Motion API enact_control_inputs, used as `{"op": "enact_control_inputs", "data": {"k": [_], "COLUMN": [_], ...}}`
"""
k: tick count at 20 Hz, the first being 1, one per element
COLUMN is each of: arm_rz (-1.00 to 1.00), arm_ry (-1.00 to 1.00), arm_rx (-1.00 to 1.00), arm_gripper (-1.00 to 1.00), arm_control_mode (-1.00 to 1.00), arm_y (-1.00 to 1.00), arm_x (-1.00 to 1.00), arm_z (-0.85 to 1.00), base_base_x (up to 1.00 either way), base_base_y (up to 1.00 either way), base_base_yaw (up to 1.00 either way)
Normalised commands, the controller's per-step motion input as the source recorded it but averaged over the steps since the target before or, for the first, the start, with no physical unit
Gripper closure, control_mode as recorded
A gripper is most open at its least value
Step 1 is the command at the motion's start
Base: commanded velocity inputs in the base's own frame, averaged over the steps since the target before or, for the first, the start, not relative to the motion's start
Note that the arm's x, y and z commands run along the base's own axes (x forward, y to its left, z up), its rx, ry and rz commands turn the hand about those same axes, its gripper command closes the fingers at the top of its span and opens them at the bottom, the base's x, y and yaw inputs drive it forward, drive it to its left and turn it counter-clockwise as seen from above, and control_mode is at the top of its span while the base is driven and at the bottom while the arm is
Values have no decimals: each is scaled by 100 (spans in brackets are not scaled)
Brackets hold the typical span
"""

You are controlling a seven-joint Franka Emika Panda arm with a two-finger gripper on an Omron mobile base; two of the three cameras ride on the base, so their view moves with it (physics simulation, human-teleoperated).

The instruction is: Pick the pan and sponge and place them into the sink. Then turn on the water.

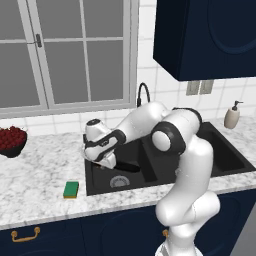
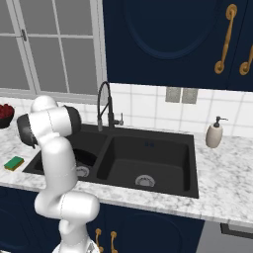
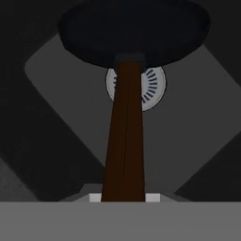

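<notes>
Holding the pan [image 3: 134,28] by its reddish-brown handle [image 3: 124,141] with my gripper [image 1: 107,161] clenched on it, I see it hanging over the grey drain [image 3: 153,87] inside the left basin of the black sink [image 2: 188,190], while the sponge [image 1: 71,189] lies on the marble counter [image 1: 35,195] just left of the sink.

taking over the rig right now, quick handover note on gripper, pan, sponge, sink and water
Gripper: shut on the pan handle, low in the left basin of the sink.
Pan: held by its handle above the left drain, not released.
Sponge: on the counter left of the sink, untouched.
Faucet: no water running.
Left: release pan, move sponge into sink, turn on water.
</notes>
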Motion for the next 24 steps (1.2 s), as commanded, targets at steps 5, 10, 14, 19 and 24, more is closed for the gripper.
{"op": "enact_control_inputs", "data": {"k": [5, 10, 14, 19, 24], "arm_rz": [2, 4, 1, 0, 0], "arm_ry": [0, 1, 7, 6, 3], "arm_rx": [0, 0, 0, 1, 1], "arm_gripper": [100, 100, 100, 100, 100], "arm_control_mode": [-100, -100, -100, -100, -100], "arm_y": [0, 0, 0, 0, 0], "arm_x": [40, 24, 0, -1, -2], "arm_z": [-24, -27, -26, -39, -51], "base_base_x": [0, 0, 0, 0, 0], "base_base_y": [0, 0, 0, 0, 0], "base_base_yaw": [0, 0, 0, 0, 0]}}
